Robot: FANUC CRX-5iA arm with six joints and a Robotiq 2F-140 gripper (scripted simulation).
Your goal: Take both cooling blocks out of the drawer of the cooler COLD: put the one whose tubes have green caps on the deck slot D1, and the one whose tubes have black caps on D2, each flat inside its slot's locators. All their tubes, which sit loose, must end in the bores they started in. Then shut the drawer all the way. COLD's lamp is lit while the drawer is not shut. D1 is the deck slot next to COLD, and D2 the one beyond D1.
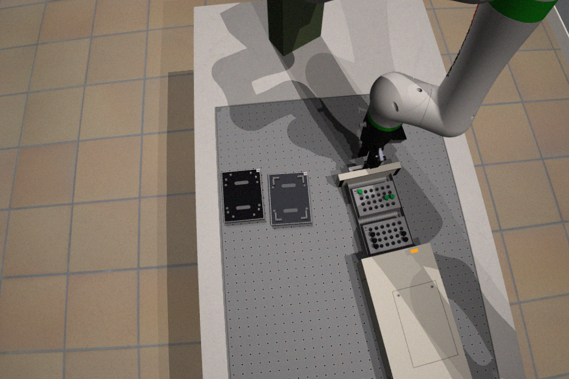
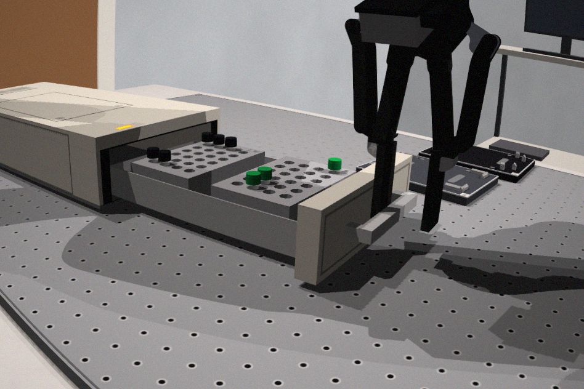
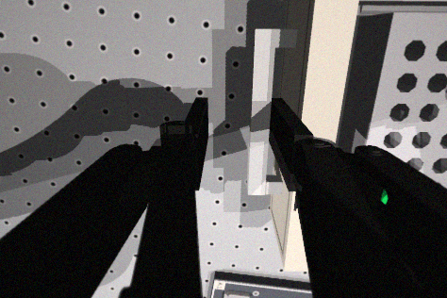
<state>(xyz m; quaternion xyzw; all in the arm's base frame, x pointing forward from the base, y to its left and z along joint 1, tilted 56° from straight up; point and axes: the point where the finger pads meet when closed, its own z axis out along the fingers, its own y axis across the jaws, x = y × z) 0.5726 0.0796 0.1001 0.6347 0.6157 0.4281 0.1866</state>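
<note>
Pulling the drawer looks like the step in hand, with both blocks to be carried afterwards. See the tool (image 1: 373,165) (image 2: 404,220) (image 3: 238,117) partly open, clamped on nothing: straddling the handle (image 1: 355,168) (image 2: 379,225) (image 3: 264,75), with one finger in behind the bar near the drawer front and a gap before the outer finger. Expect a rigid bar, good for hooking at mid-length; draw straight and smoothly, to avoid racking the drawer (image 1: 368,176) (image 2: 212,210) (image 3: 330,57).

Find the green-capped block (image 1: 358,202) (image 2: 264,202) (image 3: 420,28) inside, next to the front, and the black-capped block (image 1: 367,241) (image 2: 160,173) behind, close to the mouth of COLD (image 1: 386,282) (image 2: 42,153). Note the lit lamp (image 1: 414,250) (image 2: 124,127). Judge both blocks stiff and probably fairly heavy, perhaps slick on smooth sides. Take each low across opposite side walls, centred, well away from the green caps (image 1: 360,191) (image 2: 252,178) and black caps (image 1: 404,239) (image 2: 164,155). Treat the loose tubes as the fragile part: lift level, without jolts or tilting.

Farther out on the desk (image 1: 209,273) (image 2: 28,328), lower green onto D1 (image 1: 289,198) (image 2: 472,184) (image 3: 283,290) and black onto D2 (image 1: 242,195) (image 2: 477,158), flat within the locators.
</note>
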